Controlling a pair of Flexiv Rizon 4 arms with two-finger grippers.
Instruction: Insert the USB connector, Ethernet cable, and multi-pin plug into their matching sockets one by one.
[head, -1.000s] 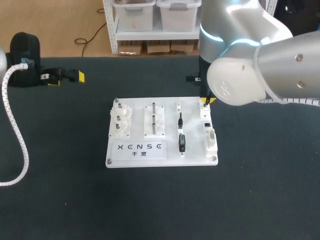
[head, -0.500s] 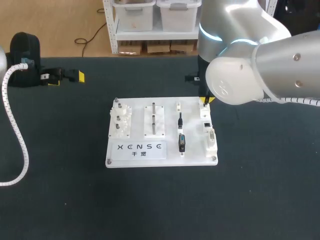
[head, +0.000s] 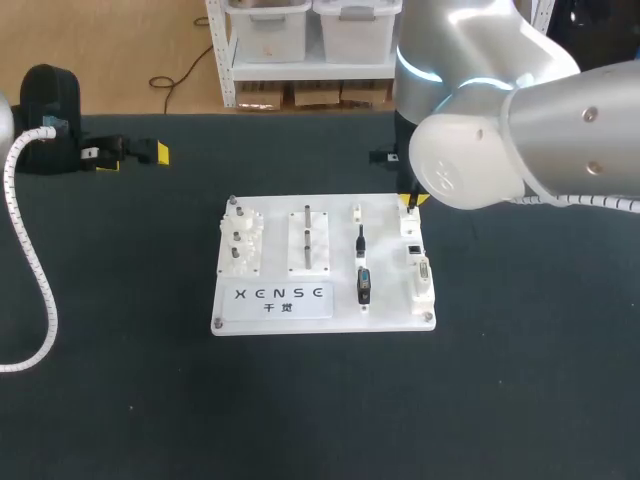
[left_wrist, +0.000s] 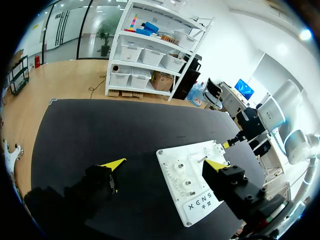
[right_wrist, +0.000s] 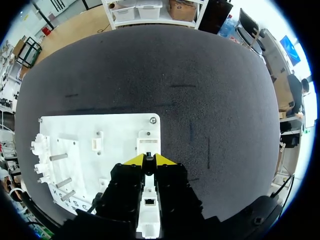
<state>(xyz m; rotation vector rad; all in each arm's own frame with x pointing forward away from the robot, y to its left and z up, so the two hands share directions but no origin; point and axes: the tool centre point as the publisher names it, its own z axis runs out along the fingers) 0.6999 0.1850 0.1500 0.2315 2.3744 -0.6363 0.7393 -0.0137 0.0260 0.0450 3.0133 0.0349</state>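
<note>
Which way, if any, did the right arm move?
Yes, slightly: its elbow edged left against the board; the gripper is still at the board's far right corner.

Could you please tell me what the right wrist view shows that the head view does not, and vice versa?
Only the right wrist view shows the right gripper close up, poised above the socket strip at the edge of the white board. Only the head view shows the left gripper, off to the far left over the table. Both show the board and its metal pegs.

USB connector (head: 364, 285) on board (head: 390, 290), apparently unplugged
</note>
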